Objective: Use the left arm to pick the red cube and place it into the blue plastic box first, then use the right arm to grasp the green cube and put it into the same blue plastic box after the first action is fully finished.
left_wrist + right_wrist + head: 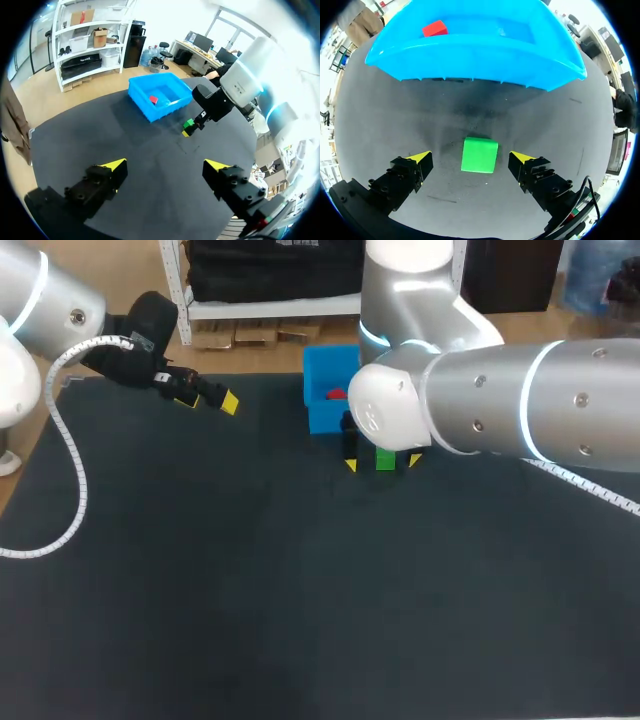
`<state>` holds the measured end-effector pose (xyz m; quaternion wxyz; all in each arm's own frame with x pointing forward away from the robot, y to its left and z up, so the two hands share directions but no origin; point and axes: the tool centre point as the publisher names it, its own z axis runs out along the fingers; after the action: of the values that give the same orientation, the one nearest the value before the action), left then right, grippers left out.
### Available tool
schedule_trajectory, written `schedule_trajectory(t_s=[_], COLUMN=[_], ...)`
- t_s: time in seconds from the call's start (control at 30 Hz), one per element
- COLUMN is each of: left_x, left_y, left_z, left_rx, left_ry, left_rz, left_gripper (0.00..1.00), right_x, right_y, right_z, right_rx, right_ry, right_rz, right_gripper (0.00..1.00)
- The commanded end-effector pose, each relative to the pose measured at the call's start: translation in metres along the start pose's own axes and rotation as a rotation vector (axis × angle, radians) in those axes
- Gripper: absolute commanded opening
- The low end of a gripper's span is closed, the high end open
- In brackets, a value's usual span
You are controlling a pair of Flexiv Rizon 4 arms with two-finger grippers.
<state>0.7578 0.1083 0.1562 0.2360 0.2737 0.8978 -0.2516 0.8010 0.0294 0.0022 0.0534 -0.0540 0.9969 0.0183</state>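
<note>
Overhead, in the head view's upper middle, the green cube sits on the black table between the right gripper's yellow tips, just below the blue plastic box, which holds the red cube. The left gripper hangs at upper left, well apart.

Left wrist view: its fingers are spread with nothing between them; box and cubes lie far ahead.

Right wrist view: the fingers stand apart, a gap on each side of the cube, whose faces sit nearly square to them. The box lies ahead, its long axis crosswise.
</note>
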Motion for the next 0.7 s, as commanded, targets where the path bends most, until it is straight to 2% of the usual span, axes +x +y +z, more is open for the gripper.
schedule_trajectory(t_s=[0.03,0.43,0.47,0.5,0.53,0.57,0.7], left_x=[-0.0008,-0.0008,-0.0008,-0.0008,-0.0008,-0.0008,-0.0008], left_y=[0.0016,0.0016,0.0016,0.0016,0.0016,0.0016,0.0016], left_z=[0.0002,0.0002,0.0002,0.0002,0.0002,0.0002,0.0002], left_rx=[0.004,0.004,0.004,0.004,0.004,0.004,0.004], left_ry=[0.001,0.001,0.001,0.001,0.001,0.001,0.001], left_rz=[0.002,0.002,0.002,0.002,0.002,0.002,0.002], left_gripper=[1.00,1.00,1.00,1.00,1.00,1.00,1.00], right_x=[0.0000,-0.0051,-0.0054,-0.0057,-0.0059,-0.0061,-0.0063], right_y=[-0.0030,-0.0040,-0.0039,-0.0038,-0.0036,-0.0031,-0.0012], right_z=[-0.0002,0.0038,0.0042,0.0045,0.0046,0.0047,0.0049], right_rx=[0.001,-0.006,-0.007,-0.008,-0.011,-0.012,-0.016], right_ry=[-0.006,0.000,0.000,0.000,0.002,0.002,0.003], right_rz=[0.002,0.001,0.001,0.002,0.001,0.001,0.001], right_gripper=[1.00,0.99,0.62,0.30,0.07,0.00,0.00])
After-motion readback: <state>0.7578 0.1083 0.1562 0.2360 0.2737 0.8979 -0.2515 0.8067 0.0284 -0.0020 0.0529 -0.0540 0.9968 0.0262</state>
